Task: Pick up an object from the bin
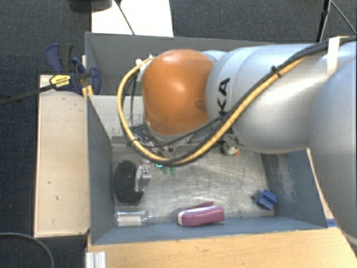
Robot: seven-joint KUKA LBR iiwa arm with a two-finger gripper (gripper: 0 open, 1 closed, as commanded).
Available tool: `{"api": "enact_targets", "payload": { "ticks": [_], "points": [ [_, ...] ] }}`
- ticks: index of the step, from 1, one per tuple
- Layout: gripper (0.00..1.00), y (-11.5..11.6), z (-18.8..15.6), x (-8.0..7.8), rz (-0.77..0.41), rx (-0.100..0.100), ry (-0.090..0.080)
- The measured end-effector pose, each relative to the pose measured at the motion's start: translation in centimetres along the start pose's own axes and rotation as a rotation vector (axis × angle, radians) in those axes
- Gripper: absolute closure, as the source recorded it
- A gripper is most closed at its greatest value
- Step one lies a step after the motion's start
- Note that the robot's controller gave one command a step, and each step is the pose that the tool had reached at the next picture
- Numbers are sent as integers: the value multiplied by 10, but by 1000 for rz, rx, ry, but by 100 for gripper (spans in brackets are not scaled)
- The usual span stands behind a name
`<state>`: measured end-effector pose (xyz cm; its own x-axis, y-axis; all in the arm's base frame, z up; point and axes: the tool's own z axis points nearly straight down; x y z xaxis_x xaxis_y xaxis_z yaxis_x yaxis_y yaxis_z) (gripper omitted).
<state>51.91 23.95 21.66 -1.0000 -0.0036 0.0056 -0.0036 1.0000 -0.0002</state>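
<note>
My gripper [144, 176] reaches down under the orange wrist cover into the bin's left part. It is right against the right side of a black rounded object [126, 182] that lies near the left wall. I cannot tell whether it touches or grips that object. A clear plastic bottle [131, 219] lies just below, in the front left corner. A pink and purple oblong object [201, 215] lies along the front wall, apart from the gripper.
A small blue block [265, 199] sits at the front right of the bin floor. A small pale item [229, 148] peeks out beneath the arm. The arm and its orange cover hide the back half of the bin.
</note>
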Motion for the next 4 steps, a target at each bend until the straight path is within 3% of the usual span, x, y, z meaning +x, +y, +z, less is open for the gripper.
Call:
{"api": "enact_targets", "payload": {
  "ticks": [1,2,3,4],
  "points": [
    [0,-47,-15,10,-267,2,-6],
    [0,-77,146,-17,-386,-2,-13],
    [0,-122,109,-65,-432,4,-16],
    [0,-139,101,-27,128,-1,-6]
  ]
}}
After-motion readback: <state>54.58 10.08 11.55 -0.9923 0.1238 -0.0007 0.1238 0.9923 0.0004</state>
